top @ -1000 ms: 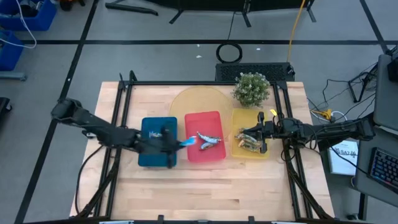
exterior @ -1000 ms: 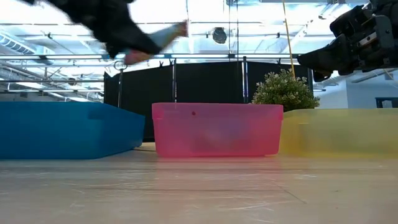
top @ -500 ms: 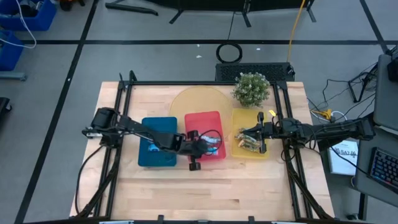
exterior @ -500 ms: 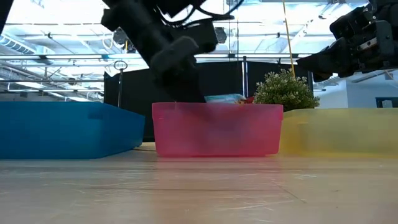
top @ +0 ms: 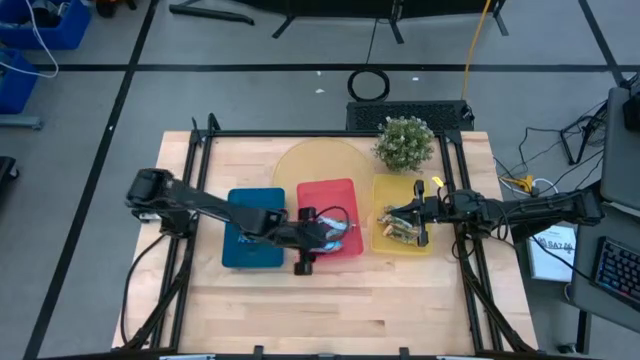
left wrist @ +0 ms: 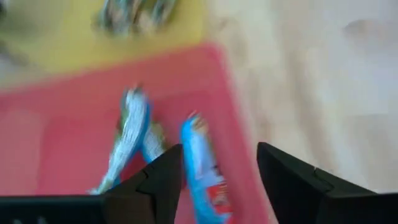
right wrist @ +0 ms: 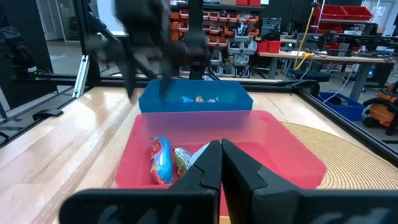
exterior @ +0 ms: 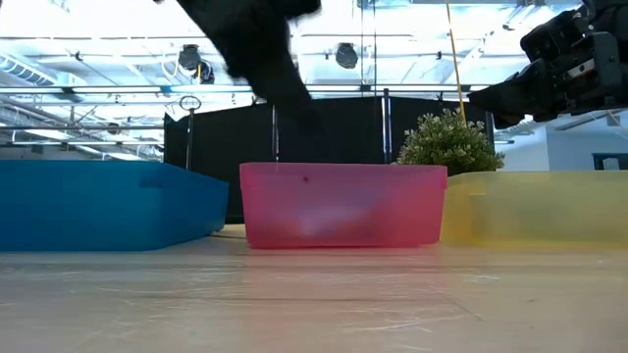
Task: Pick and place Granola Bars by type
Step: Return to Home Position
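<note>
red tray [top: 325, 195]: middle one of three on the table [top: 330, 310]; used as the reference for every place below.
blue tray [top: 250, 200]: just beside the red tray's left wall.
yellow tray [top: 395, 192]: just beside the red tray's right wall.
Granola Bars [left wrist: 200, 167]: blue-and-white ones loose on the red tray's floor, two or three, partly crossing. More sit in the blue tray, and a tan-brown heap in the yellow tray. None seen on the bare wood around the red tray.
left gripper [left wrist: 221, 163]: low over the red tray's near-left part, fingers spread apart and nothing pinched. One blue-and-white bar lies under the gap, resting on the tray floor.
right gripper [right wrist: 220, 152]: right of the red tray, above the yellow tray, fingers pressed together with nothing between them.
handling: judged light and small. Shiny crinkly wrappers probably slippery and springy, giving way before the bar inside does. Contents likely to crumble under a hard squeeze.
where to grip: best across the narrow width at mid-length, on the filled part. Flat sealed ends likely to fold and slip out.
stage: sorting is still under way, with the left arm at work over the red tray.
risk: open left fingers close above the bars, so a low pull-back toward the blue tray could snag a wrapper or clip the red tray's wall.
</note>
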Controlling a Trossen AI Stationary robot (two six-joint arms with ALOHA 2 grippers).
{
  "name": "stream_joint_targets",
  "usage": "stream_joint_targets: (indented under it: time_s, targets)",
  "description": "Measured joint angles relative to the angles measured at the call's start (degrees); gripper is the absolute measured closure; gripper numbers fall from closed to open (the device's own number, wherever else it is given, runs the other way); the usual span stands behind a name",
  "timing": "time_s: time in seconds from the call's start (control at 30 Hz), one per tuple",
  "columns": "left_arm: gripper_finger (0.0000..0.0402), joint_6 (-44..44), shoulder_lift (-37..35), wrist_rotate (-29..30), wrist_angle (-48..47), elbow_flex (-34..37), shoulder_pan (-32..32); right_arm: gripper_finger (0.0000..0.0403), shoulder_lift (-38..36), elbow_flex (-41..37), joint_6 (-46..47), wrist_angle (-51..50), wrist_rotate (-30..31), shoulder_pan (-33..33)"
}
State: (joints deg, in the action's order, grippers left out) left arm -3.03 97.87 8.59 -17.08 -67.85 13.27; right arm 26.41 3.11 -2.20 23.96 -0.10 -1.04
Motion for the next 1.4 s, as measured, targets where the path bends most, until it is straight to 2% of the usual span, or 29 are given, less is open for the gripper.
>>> stream_joint_targets:
  time_s: [0.13, 0.27, 0.33, 0.37, 0.5, 0.67, 0.8, 0.93, 1.13, 1.4]
  targets:
    - [0.024, 3.7, -8.4, 1.8, -4.0, 0.5, 5.3, 0.0403, 0.0, 0.0, 0.0, 0.0, 0.0, 0.0]
    - [0.0328, 7.1, -18.2, 6.7, -9.0, 3.6, 11.2, 0.0403, 0.0, 0.0, 0.6, 0.5, 0.0, 0.0]
    - [0.0377, 8.5, -23.9, 8.6, -9.0, 7.3, 13.3, 0.0403, 0.0, 0.0, 0.6, 1.1, 0.0, 0.0]
    - [0.0389, 8.6, -27.3, 9.2, -8.4, 10.0, 13.8, 0.0403, 0.0, 0.0, 0.6, 1.6, 0.0, 0.0]
    - [0.039, 10.2, -41.6, 10.5, 2.6, 24.1, 12.4, 0.0403, 0.0, 0.0, -0.3, 2.7, 0.0, 0.0]
    - [0.0396, 13.0, -56.8, 2.9, 20.6, 40.8, 6.2, 0.0403, 0.1, 0.0, -0.2, 5.1, -1.4, 0.0]
    - [0.0398, 11.7, -67.6, 2.0, 23.6, 49.3, 4.6, 0.0403, -0.1, 0.0, -1.5, 8.1, -1.7, 0.0]
    - [0.0398, 10.9, -74.9, 2.2, 23.7, 54.3, 4.6, 0.0403, 0.0, 0.0, -3.2, 7.0, -1.7, 0.0]
    - [0.0399, 10.8, -81.5, 7.2, 18.5, 58.2, 4.6, 0.0403, -0.3, 0.0, -5.4, 8.2, -1.7, 0.0]
    - [0.04, 10.5, -87.9, 9.5, 13.1, 58.7, 5.7, 0.0403, -1.2, 0.0, -4.7, 7.8, -4.6, 0.0]
